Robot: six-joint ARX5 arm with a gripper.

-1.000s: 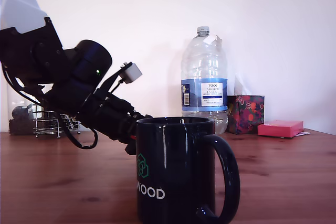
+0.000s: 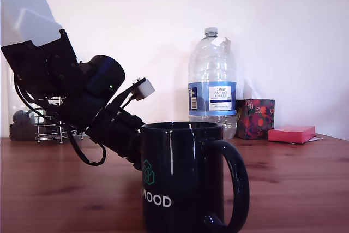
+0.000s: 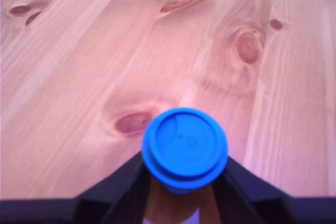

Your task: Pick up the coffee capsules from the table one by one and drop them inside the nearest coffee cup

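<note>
In the wrist view a coffee capsule (image 3: 185,148) with a round blue face and a tan body sits between my gripper's (image 3: 185,160) black fingers (image 3: 118,187). The fingers press on both of its sides, over the reddish-brown knotted table (image 3: 79,77). In the exterior view the black coffee cup (image 2: 182,178) with white "WOOD" lettering stands upright in the foreground, its handle toward the exterior view's right. My arm (image 2: 92,102) slants down behind the cup from the exterior view's left. The cup hides the fingertips and the capsule there.
A large clear water bottle (image 2: 212,83) stands behind the cup. A floral box (image 2: 254,118) and a pink pad (image 2: 291,133) lie at the back on the exterior view's right. A wire rack (image 2: 52,126) sits at the back left, behind my arm.
My arm has shifted toward the exterior view's right and dipped lower behind the cup. The cup and bottle have not moved.
</note>
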